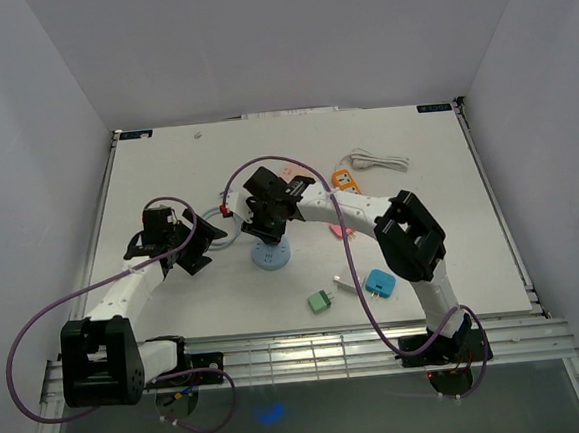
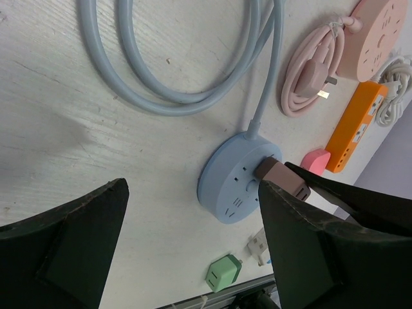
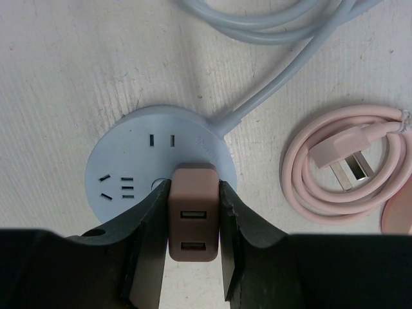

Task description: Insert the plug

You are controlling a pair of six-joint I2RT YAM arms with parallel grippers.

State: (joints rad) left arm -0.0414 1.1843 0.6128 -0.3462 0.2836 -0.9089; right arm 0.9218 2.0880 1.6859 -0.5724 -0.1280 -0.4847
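A brown two-port plug (image 3: 194, 212) sits between the fingers of my right gripper (image 3: 194, 190), which is shut on its sides. Its front end rests against the face of the round blue socket hub (image 3: 138, 164), at the hub's far edge; the prongs are hidden. From above, my right gripper (image 1: 267, 221) hangs directly over the hub (image 1: 271, 257). My left gripper (image 1: 198, 248) stands open and empty to the left of the hub. Its wrist view shows the hub (image 2: 232, 190) and plug (image 2: 283, 178) beyond the right finger (image 2: 315, 244).
The hub's pale blue cable (image 2: 180, 71) loops behind it. A green adapter (image 1: 320, 300), a white one (image 1: 347, 285) and a blue one (image 1: 379, 283) lie near the front. An orange strip (image 1: 345, 180), a pink coiled cable (image 2: 312, 71) and a white cable (image 1: 375, 160) lie farther back.
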